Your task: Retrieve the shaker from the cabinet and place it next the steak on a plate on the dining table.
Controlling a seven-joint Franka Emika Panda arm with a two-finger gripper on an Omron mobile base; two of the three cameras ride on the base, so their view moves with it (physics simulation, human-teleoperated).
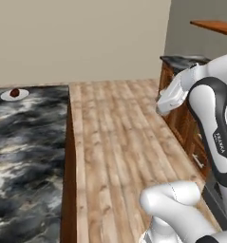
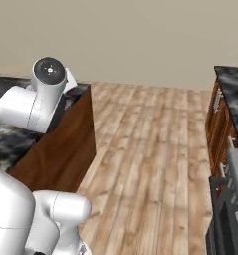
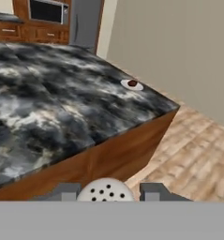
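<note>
In the hand view, the shaker (image 3: pixel 105 191) shows its pale round cap with small dark holes, held between my gripper's (image 3: pixel 105 194) two dark fingertips (image 3: pixel 153 191); the gripper is shut on it. Ahead lies the dining table (image 3: pixel 48 117), a wide marble-topped island with wooden sides. Near its far corner sits the small white plate (image 3: pixel 138 86) with the dark steak (image 3: pixel 131 83) on it. The left base view shows the same plate (image 1: pixel 21 96) and steak (image 1: pixel 14 92) at the table's (image 1: pixel 24 156) far end. The cabinet plank (image 1: pixel 214 26) hangs at the upper right.
Wooden floor (image 1: pixel 119 142) runs between the island and a marble counter with drawers (image 2: pixel 222 114) on the right. A dark appliance (image 2: pixel 230 209) stands at the lower right. A microwave (image 3: pixel 48 10) and drawer cabinets stand beyond the island.
</note>
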